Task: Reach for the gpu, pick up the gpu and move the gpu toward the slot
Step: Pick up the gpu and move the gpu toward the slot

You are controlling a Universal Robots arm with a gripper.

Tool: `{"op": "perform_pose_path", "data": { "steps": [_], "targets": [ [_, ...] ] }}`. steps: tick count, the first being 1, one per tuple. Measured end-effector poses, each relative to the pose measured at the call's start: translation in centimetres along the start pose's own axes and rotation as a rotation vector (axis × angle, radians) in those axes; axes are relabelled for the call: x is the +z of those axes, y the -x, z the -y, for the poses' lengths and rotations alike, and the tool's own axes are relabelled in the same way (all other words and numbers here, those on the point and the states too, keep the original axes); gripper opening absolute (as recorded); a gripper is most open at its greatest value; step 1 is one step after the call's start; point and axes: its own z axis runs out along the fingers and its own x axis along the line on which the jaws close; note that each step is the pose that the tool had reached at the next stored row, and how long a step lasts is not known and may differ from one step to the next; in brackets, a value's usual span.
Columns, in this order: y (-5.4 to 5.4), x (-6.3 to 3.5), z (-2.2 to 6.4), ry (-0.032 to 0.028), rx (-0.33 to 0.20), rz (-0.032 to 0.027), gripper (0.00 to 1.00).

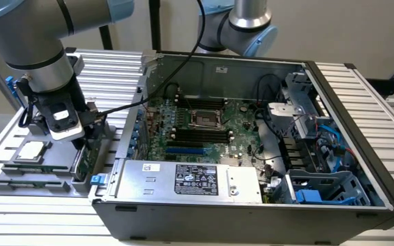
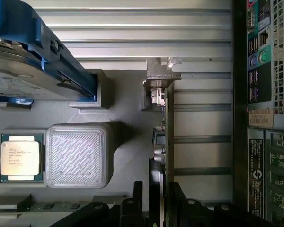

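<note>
While on slatted aluminium table (image 2: 132, 28), gpu (image 2: 169, 137) edge-up.

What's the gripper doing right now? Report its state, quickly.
Gripper: open, with one jaw on either side of the gpu, which stands on edge in the gray fixture. It is not yet clamped on the card.

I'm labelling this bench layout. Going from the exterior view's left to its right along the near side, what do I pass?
processor chip → gpu → power supply → blue drive cage
</note>
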Motion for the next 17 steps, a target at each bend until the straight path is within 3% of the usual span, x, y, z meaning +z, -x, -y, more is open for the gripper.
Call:
{"op": "perform_pose_path", "data": {
  "steps": [1, 3, 17],
  "targets": [
    [0.0, 0.0, 0.0, -0.0002, 0.0, 0.0001, 0.3],
    [0.0, 0.0, 0.0, -0.0001, 0.0, 0.0, 0.26],
    [0.0, -0.12, 0.02, 0.0012, -0.001, -0.0008, 0.26]
  ]
}}
